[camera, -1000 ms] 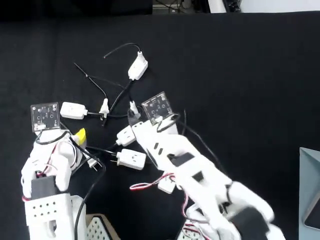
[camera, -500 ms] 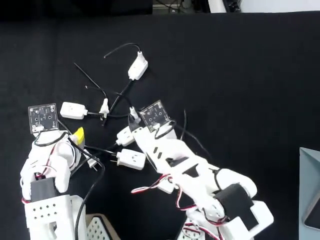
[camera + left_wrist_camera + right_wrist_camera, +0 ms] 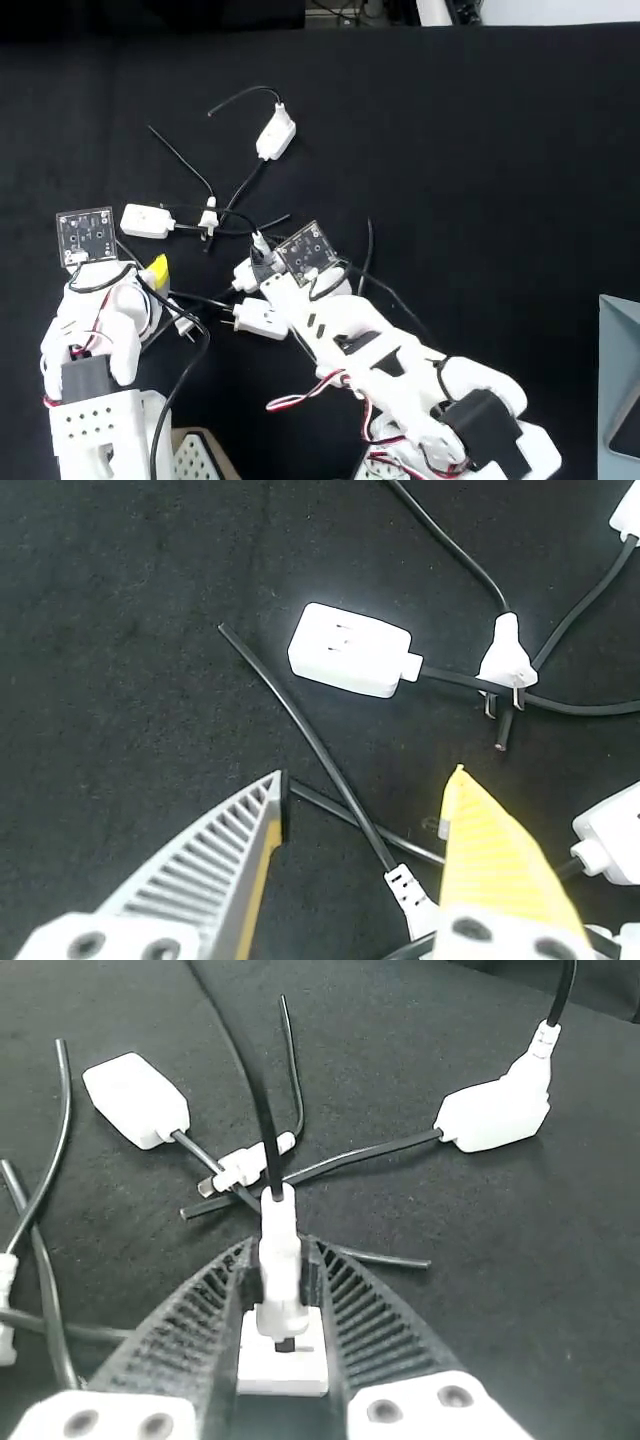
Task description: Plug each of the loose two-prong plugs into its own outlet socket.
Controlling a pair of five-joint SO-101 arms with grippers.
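Note:
My right gripper [image 3: 282,1260] is shut on a white two-prong plug [image 3: 279,1235] with a black cable. The plug's prong end meets a white outlet socket [image 3: 283,1365] lying right under the fingers; how deep the prongs sit is hidden. From above, that plug [image 3: 261,244] stands beside the socket [image 3: 250,272]. My left gripper [image 3: 365,775] is open above the cloth with a black cable between its fingers. Ahead of it lie another white socket [image 3: 350,650] and a loose plug [image 3: 503,658]. A further loose plug [image 3: 410,890] lies close to the yellow finger [image 3: 490,860].
More white sockets lie on the black cloth: one far back [image 3: 276,133], one at the left [image 3: 147,221], one near the arms [image 3: 262,320]. Black cables cross between them. Each arm carries a square marker card [image 3: 87,233]. A grey box edge [image 3: 620,380] stands at the right.
My right arm has drawn back toward the near side with the plug in its fingers, dragging the cable and bringing the plug to the socket. The left arm has kept still.

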